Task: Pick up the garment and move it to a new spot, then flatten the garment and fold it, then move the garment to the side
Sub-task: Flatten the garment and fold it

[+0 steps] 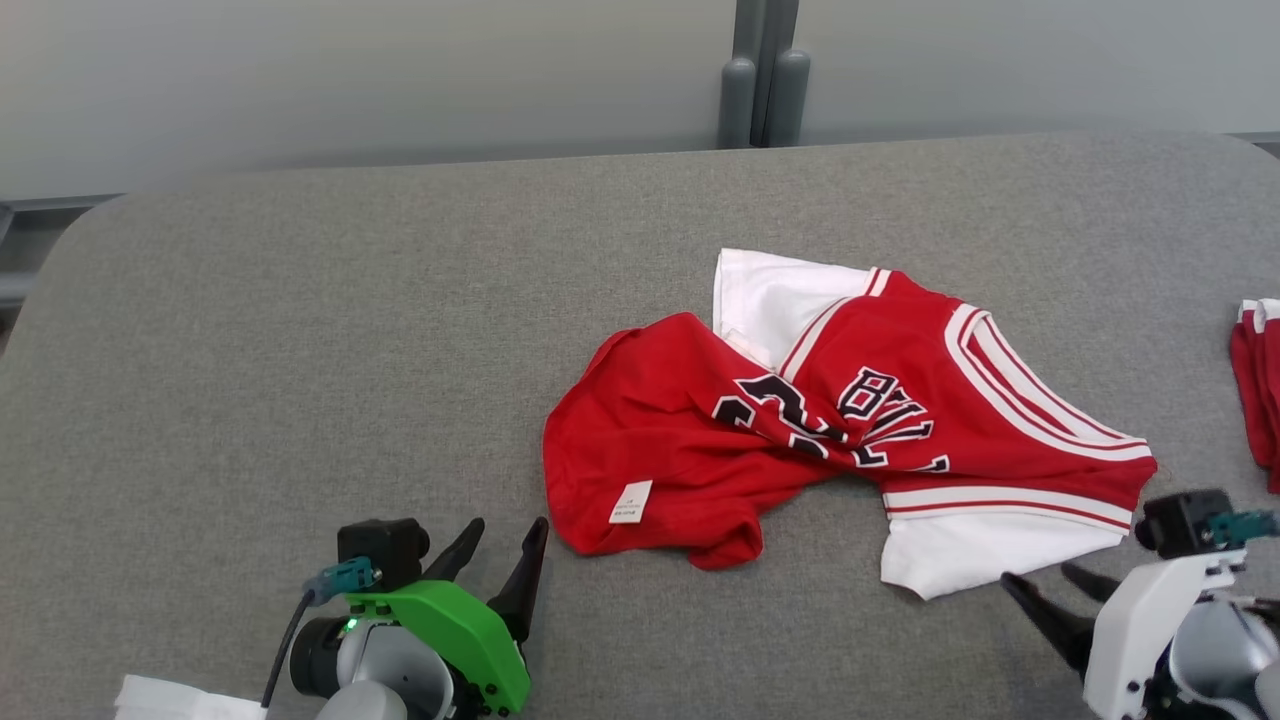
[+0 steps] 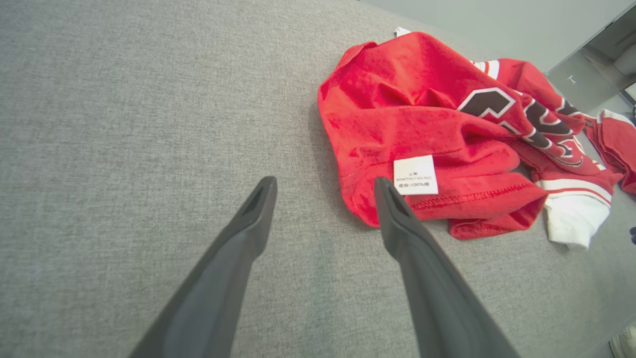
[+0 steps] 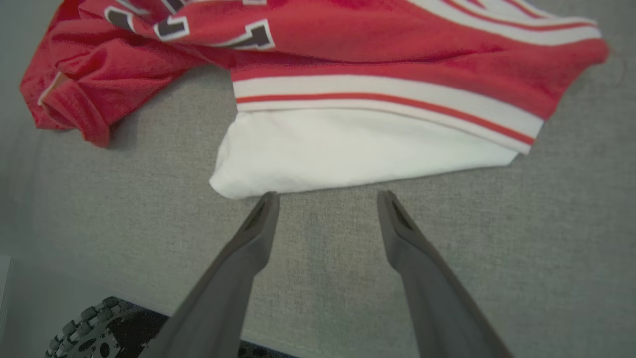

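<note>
A red garment (image 1: 850, 430) with white sleeves, white-striped trim and black lettering is seen crumpled and twisted on the grey table (image 1: 300, 350), right of its middle, with a small white label (image 1: 631, 501) turned up near the hem. The left gripper (image 1: 510, 525) is held spread wide and empty, just beside that hem. The right gripper (image 1: 1035, 573) is likewise spread, nothing gripped, its tips just short of the near white sleeve (image 3: 348, 149).

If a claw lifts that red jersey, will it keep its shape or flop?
Probably flop: the jersey lies crumpled in soft folds. It looks thin, so likely light. A single pinch may lift only one layer.
</note>
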`<state>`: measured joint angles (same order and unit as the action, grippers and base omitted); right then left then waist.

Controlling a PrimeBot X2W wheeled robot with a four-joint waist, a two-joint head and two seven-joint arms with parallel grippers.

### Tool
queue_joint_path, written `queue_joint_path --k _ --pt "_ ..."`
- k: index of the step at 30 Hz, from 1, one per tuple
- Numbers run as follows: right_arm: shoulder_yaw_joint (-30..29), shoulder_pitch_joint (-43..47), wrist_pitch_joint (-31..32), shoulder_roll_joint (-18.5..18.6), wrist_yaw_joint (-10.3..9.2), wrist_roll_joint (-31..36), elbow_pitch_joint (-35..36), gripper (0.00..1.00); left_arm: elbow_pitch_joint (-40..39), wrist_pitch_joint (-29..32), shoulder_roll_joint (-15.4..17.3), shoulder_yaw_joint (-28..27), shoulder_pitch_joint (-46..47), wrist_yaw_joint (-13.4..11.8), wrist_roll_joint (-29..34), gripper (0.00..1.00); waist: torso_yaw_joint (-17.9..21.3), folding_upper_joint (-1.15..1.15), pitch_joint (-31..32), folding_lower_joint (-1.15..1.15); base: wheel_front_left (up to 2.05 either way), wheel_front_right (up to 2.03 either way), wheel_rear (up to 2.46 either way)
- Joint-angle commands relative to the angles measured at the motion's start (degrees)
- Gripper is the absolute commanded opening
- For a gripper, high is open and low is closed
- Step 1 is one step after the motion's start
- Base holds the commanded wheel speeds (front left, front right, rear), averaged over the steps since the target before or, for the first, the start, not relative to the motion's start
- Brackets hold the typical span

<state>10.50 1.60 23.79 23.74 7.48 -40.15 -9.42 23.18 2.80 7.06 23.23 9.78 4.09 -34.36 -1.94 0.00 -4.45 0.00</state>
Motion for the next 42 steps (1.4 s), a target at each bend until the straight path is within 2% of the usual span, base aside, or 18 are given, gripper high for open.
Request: queue_joint_path --k 1,5,9,14,18,27,29,30,31,32,42 --pt "-1.72 -0.22 2.89 1.33 0.02 1.83 4.65 1.0 -0.68 0.02 0.75 -0.31 -0.42 -0.35 -0.19 1.0 0.16 0.0 -0.49 0.0 0.0 0.0 0.0" --pt "-5.77 -0.73 11.1 1.11 0.02 4.57 14.06 1.0 -1.75 0.14 0.87 -0.58 -0.22 -0.8 -0.51 1.0 0.17 0.0 -1.46 0.0 0.0 0.0 0.0" --pt "-6.54 -1.64 17.85 0.07 0.02 7.76 17.51 1.0 -2.02 0.5 0.54 -0.26 1.19 -0.53 -0.66 1.0 -0.56 0.0 -2.79 0.0 0.0 0.0 0.0" --pt "-7.52 -2.23 20.67 -2.23 0.02 10.03 16.52 1.0 -1.94 0.89 0.33 0.05 2.98 -0.12 -0.91 1.0 -1.85 0.0 -4.28 0.0 0.0 0.0 0.0" --pt "-7.42 -2.89 22.14 -2.63 0.02 11.67 14.93 1.0 -2.33 2.06 0.19 0.63 4.02 0.35 -1.48 1.0 -2.55 0.0 -5.78 0.0 0.0 0.0 0.0" --pt "-7.49 -4.57 22.09 -3.85 0.02 13.07 10.81 0.98 -3.69 5.41 1.13 1.77 4.76 1.16 -3.14 1.0 -2.61 0.0 -8.98 0.0 0.0 0.0 0.0" --pt "-7.66 -5.15 21.99 -3.91 0.02 13.43 10.04 0.84 -3.76 6.1 1.19 2.0 5.01 1.36 -3.5 1.0 -2.63 0.0 -9.47 0.0 0.0 0.0 0.0" --pt "-7.53 -5.37 22.03 -3.9 0.02 13.54 9.83 0.37 -3.88 6.43 1.16 2.06 5.05 1.44 -3.66 1.0 -2.62 0.0 -9.71 0.0 0.0 0.0 0.0" --pt "-7.58 -5.62 21.64 -3.97 0.02 13.36 9.72 0.13 -3.94 6.68 1.0 2.18 5.02 1.41 -3.97 1.0 -2.61 0.0 -9.85 0.0 0.0 0.0 0.0" --pt "-7.53 -5.79 21.55 -3.97 0.02 13.07 9.61 0.0 -4.08 7.1 0.82 2.23 4.9 1.47 -4.24 1.0 -2.59 0.0 -9.97 0.0 0.0 0.0 0.0" --pt "-7.4 -6.47 21.42 -2.69 0.02 11.54 11.7 0.0 -8.62 10.76 1.3 2.59 1.02 1.35 -7.77 1.0 -1.96 0.0 -9.77 0.0 0.0 0.0 0.0"
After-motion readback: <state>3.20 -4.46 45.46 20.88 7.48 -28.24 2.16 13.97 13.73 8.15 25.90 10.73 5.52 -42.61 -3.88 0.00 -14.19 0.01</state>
